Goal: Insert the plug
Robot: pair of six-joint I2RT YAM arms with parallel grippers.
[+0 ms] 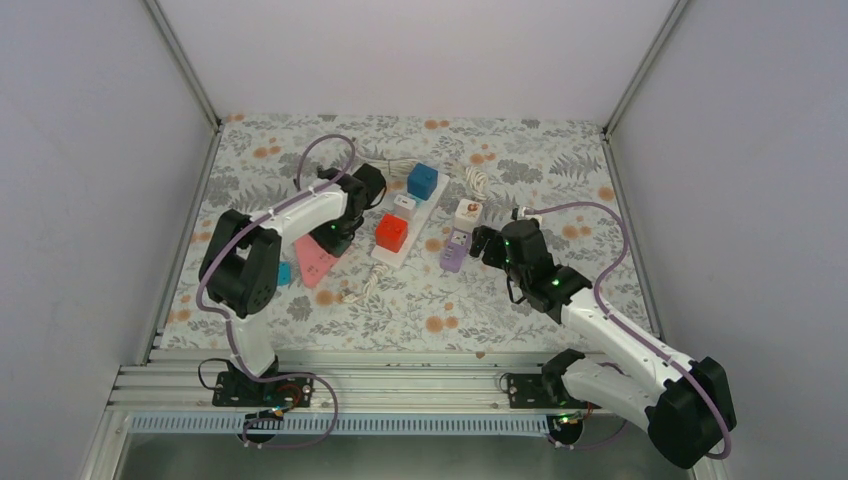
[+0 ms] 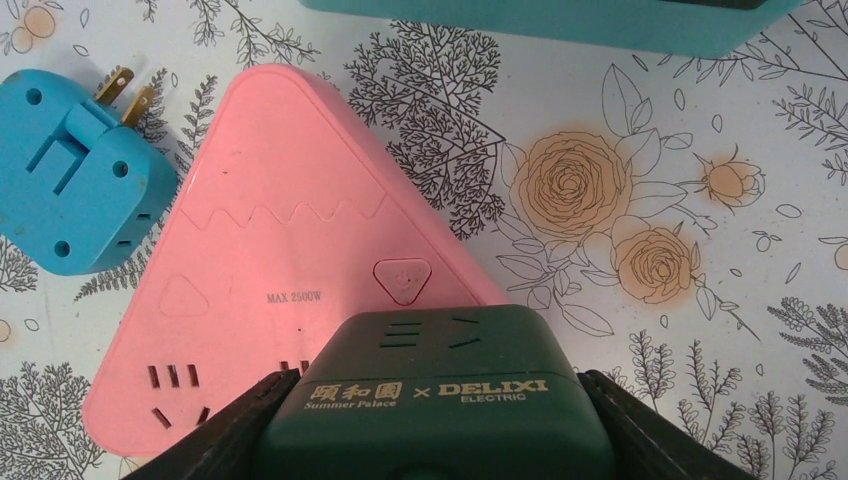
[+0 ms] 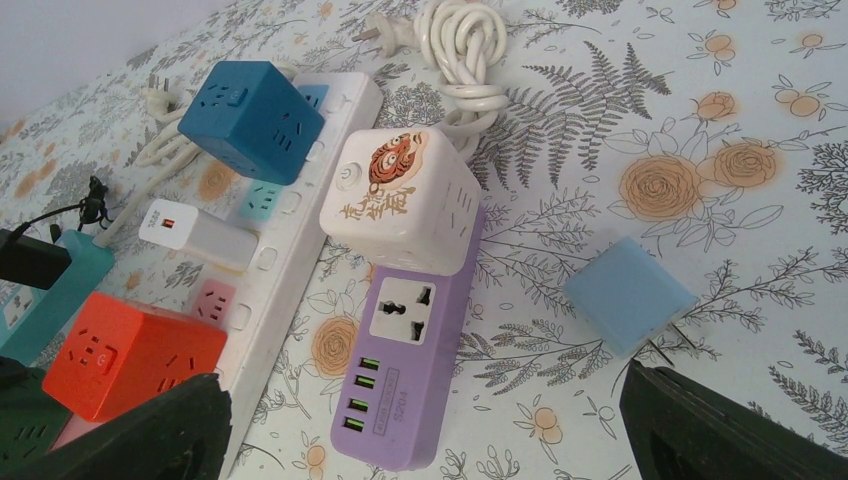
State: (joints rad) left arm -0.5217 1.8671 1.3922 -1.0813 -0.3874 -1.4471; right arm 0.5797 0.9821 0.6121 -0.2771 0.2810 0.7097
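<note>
My left gripper [image 2: 430,440] is shut on a dark green cube plug [image 2: 440,400] with gold lettering, a finger pressed to each of its sides. The plug hangs over the lower right part of a pink triangular power strip [image 2: 270,250] that lies flat on the floral cloth; its prongs are hidden. From above, the left gripper [image 1: 333,240] is at the pink strip's [image 1: 313,264] far end. My right gripper [image 3: 430,440] stands open and holds nothing, well above the table to the right of a purple socket strip [image 3: 410,370].
A blue adapter [image 2: 70,190] lies left of the pink strip, prongs up. A long white power strip [image 3: 290,230] carries an orange cube [image 3: 130,350], a white charger [image 3: 195,232] and a blue cube [image 3: 250,115]. A white tiger cube [image 3: 400,200] sits on the purple strip; a pale blue adapter [image 3: 630,295] lies to its right.
</note>
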